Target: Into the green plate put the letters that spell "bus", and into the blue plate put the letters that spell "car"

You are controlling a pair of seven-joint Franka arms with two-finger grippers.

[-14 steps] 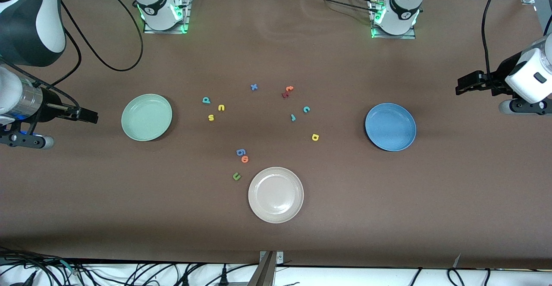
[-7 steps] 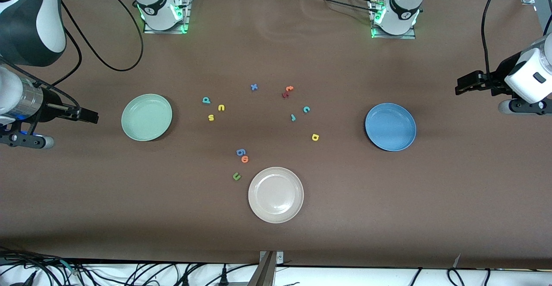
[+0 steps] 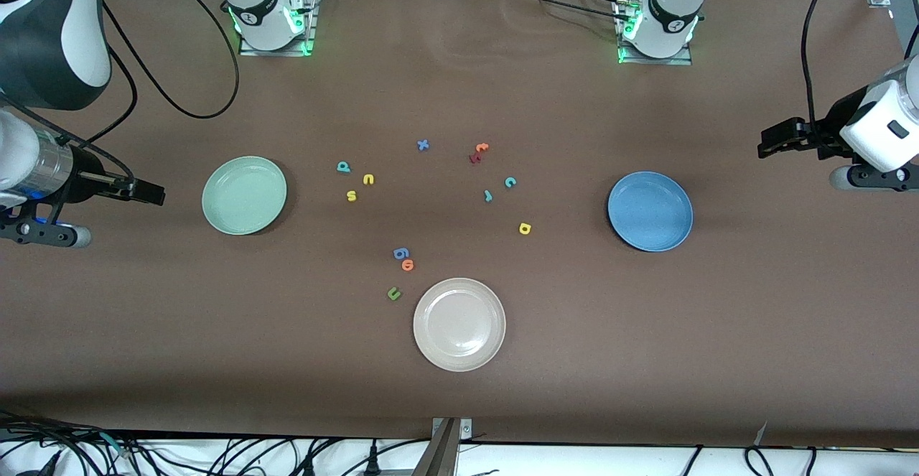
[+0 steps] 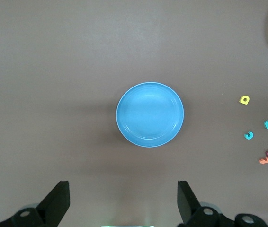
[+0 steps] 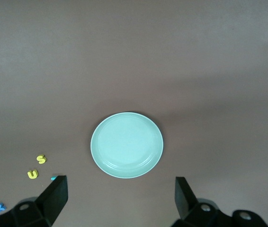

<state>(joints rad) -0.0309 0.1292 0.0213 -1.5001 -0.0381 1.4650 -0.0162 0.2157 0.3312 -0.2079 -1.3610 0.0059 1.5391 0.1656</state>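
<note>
1. Plates are set on the brown table [image 3: 718,332]: the green plate [image 3: 244,195] toward the right arm's end, the blue plate [image 3: 650,211] toward the left arm's end, and a beige plate [image 3: 459,324] between them, nearer the front camera's edge.
2. Both the green and the blue plate are seen empty.
3. The teal b [image 3: 343,167], yellow u [image 3: 368,179] and yellow s [image 3: 351,195] are clustered on the table beside the green plate, toward the middle.
4. The teal c [image 3: 510,182] and teal r [image 3: 488,195] lie close together, with the yellow a [image 3: 525,229] nearer the camera, all between the middle and the blue plate.
5. An orange t [image 3: 482,148] touches a dark red letter [image 3: 474,158]; a blue x [image 3: 423,145] lies apart.
6. A blue g [image 3: 400,253], orange o [image 3: 408,266] and green u [image 3: 393,293] lie near the beige plate.
7. The left gripper [image 4: 123,201] is held spread wide and empty above the table at the left arm's end, the blue plate seen below it in its wrist view.
8. The right gripper [image 5: 120,197] is likewise spread and empty above the right arm's end, by the green plate.
</note>
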